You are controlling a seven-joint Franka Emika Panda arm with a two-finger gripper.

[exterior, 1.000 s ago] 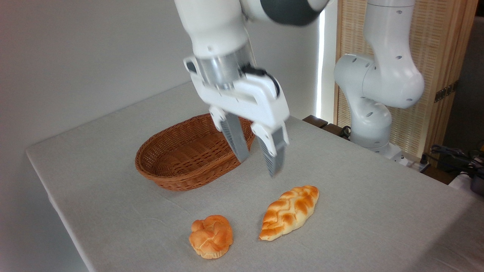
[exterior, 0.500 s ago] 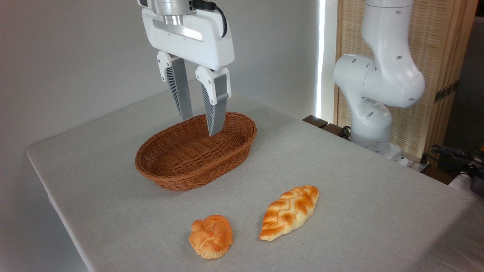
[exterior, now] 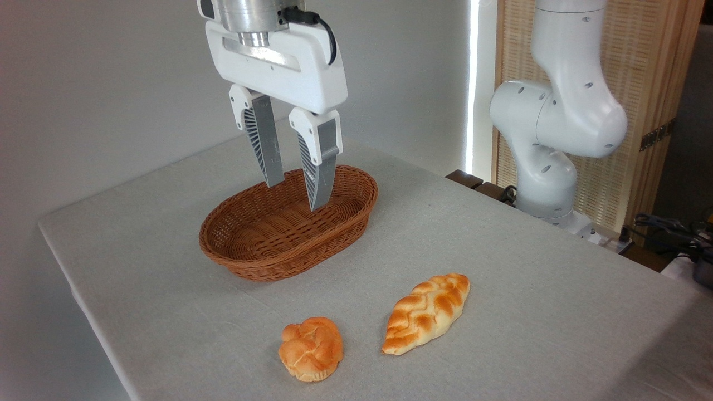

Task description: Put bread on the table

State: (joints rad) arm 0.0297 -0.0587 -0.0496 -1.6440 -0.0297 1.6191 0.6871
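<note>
The bread, a long braided golden-orange loaf with pointed ends, lies flat on the table, whose cloth is light grey-white, toward the front right. My gripper hangs open and empty above the brown wicker basket, well to the back left of the loaf. Its two ribbed grey fingers point down, with a gap between them and nothing held.
A small round knotted bun sits on the cloth to the left of the loaf, near the front edge. The basket holds nothing. The arm's white base stands at the table's far right, with cables beyond it.
The gripper swung from just above the loaf up and back to the left over the basket, then sank slightly. The loaf and the bun have not moved.
</note>
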